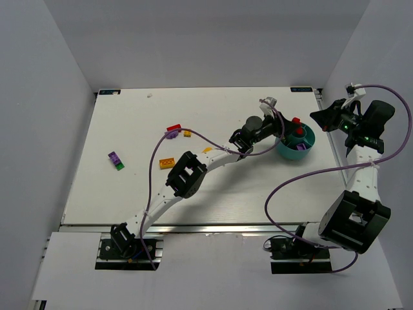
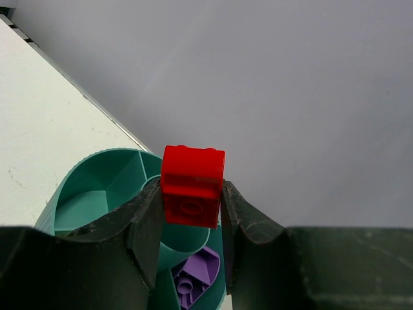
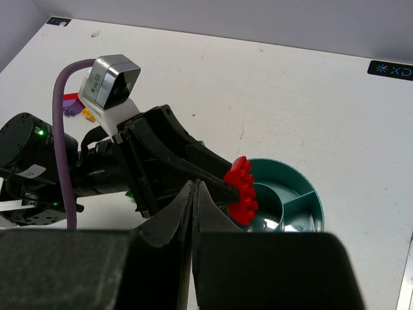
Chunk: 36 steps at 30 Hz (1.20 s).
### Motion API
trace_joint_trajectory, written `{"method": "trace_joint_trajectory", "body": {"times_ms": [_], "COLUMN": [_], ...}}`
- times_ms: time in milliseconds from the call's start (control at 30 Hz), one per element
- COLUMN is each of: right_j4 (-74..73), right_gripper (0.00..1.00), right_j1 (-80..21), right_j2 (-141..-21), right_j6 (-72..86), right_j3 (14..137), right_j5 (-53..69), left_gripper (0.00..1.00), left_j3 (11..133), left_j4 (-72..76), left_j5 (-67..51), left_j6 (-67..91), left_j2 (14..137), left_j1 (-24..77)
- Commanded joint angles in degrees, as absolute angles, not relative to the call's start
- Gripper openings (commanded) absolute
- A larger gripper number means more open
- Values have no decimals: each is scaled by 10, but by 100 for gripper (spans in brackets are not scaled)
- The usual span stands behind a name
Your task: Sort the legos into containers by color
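My left gripper (image 2: pixel 191 188) is shut on a red lego (image 2: pixel 192 186) and holds it just above the round teal bowl (image 2: pixel 97 194), over its inner cup. A purple lego (image 2: pixel 193 278) lies in one bowl compartment. In the top view the left gripper (image 1: pixel 290 130) holds the red lego (image 1: pixel 299 133) over the bowl (image 1: pixel 310 147). In the right wrist view the red lego (image 3: pixel 242 190) hangs over the bowl (image 3: pixel 293 184). My right gripper (image 3: pixel 193 192) is shut and empty, hovering right of the bowl (image 1: pixel 321 117).
Loose legos lie on the table to the left: red (image 1: pixel 173 128), purple (image 1: pixel 171 135), orange-yellow (image 1: pixel 187 134), orange (image 1: pixel 167 163), yellow (image 1: pixel 207 150), purple (image 1: pixel 113 157) and green (image 1: pixel 120 166). White walls enclose the table. The left arm's purple cable (image 1: pixel 193 135) arcs over the middle.
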<state>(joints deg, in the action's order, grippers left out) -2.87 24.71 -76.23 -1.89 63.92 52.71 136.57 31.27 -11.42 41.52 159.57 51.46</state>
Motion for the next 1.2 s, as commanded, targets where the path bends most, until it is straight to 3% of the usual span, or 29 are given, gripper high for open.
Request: {"method": "trace_joint_trajectory", "body": {"times_ms": [0, 1167], "right_j4": [-19, -17], "right_gripper": [0, 0], "right_j1": [250, 250], "right_j2": [-761, -757], "right_j6": [-17, -15], "right_j3": [638, 627], "right_j5": [540, 548], "left_gripper": [0, 0], "left_j3": [1384, 1395], "left_j4": [308, 332], "left_j5": [-121, -77], "left_j6": [406, 389], "left_j2": [1583, 1555], "left_j1": [521, 517]}}
